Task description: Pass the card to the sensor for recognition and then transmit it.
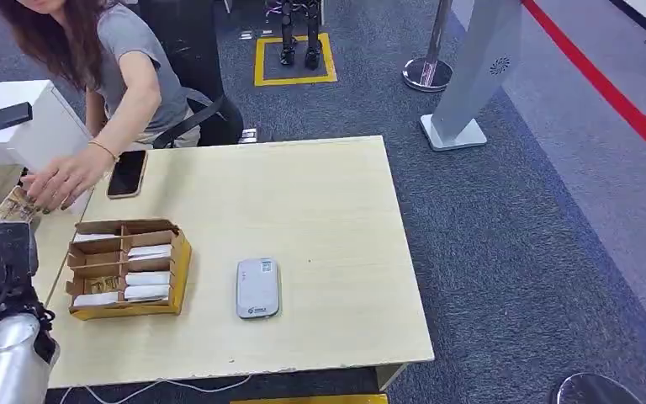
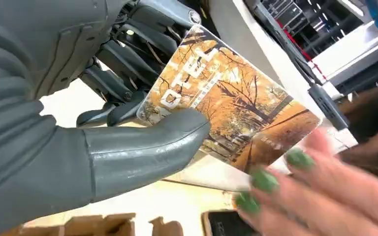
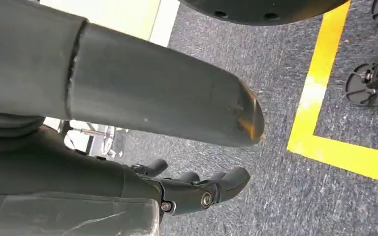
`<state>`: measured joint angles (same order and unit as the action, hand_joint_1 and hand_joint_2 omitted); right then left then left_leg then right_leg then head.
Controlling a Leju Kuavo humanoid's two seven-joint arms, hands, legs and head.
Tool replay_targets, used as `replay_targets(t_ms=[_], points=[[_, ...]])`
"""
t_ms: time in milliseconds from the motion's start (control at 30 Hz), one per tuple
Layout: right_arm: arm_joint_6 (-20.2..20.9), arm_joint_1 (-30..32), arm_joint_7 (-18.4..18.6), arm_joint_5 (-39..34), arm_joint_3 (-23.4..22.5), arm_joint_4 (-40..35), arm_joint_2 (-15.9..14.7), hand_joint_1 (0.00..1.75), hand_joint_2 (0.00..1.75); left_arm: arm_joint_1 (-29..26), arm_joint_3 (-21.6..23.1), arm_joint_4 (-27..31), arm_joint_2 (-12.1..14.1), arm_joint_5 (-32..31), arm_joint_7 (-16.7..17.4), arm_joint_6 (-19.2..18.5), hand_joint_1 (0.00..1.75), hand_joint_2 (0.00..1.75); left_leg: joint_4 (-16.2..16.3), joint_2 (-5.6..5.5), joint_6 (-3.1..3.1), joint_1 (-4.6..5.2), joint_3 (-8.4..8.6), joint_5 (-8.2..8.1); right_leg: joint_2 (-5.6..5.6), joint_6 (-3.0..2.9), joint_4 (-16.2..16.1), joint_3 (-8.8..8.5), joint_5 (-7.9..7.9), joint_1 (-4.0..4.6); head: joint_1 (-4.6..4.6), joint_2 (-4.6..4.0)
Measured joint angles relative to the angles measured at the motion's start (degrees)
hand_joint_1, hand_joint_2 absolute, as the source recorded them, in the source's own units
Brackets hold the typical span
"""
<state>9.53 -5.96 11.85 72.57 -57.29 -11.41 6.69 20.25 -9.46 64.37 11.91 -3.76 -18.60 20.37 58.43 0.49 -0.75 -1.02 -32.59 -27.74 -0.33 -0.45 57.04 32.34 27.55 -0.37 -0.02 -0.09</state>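
Observation:
My left hand holds a card printed with orange autumn trees, pinched between the thumb and the dark fingers. In the head view that card is raised at the table's far left edge above my left hand. A person's hand with green nails touches the card's free end. The sensor, a flat grey-white reader, lies on the table's near middle, well to the right of the card. My right hand hangs over the carpet with nothing in it.
A cardboard divider box with several white cards stands between my left hand and the sensor. A dark phone lies near the person, who leans in at the back left. The wooden table extends to the right. A white stand is on the floor beyond.

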Motion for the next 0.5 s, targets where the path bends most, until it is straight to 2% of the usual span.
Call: replay_targets(t_ms=[167,200,233,500], points=[[0.13,0.0,0.0,0.0,0.0,-0.02,0.0,0.0,0.0,0.05,-0.2,-0.87,0.33,-0.57,-0.24,0.68,1.75,1.75,0.0,-0.01,0.0,0.0,0.01,0.0,-0.01,0.0,0.0,0.0,0.0,0.0,-0.02,0.0],[0.13,-0.01,0.0,0.0,0.0,-0.02,0.0,0.0,0.0,0.04,-0.22,-0.94,0.33,-0.59,-0.24,0.68,1.4,1.75,0.0,-0.02,0.0,-0.01,0.01,0.0,-0.02,0.0,0.0,0.0,0.0,0.0,-0.02,0.0],[0.15,0.0,0.0,0.0,0.0,0.0,0.0,0.0,0.0,0.05,-0.24,-1.03,0.33,-0.63,-0.26,0.7,0.0,1.75,0.0,-0.01,0.0,-0.01,0.01,0.0,-0.02,0.0,0.0,0.0,0.0,0.0,0.0,0.0],[0.15,0.02,0.0,0.0,0.0,-0.02,0.0,0.0,0.0,0.05,-0.61,-1.62,0.66,-0.72,-0.55,1.22,0.0,1.75,0.0,-0.01,0.0,-0.01,0.01,0.0,-0.01,0.0,0.0,0.0,0.0,0.0,0.0,0.0]])
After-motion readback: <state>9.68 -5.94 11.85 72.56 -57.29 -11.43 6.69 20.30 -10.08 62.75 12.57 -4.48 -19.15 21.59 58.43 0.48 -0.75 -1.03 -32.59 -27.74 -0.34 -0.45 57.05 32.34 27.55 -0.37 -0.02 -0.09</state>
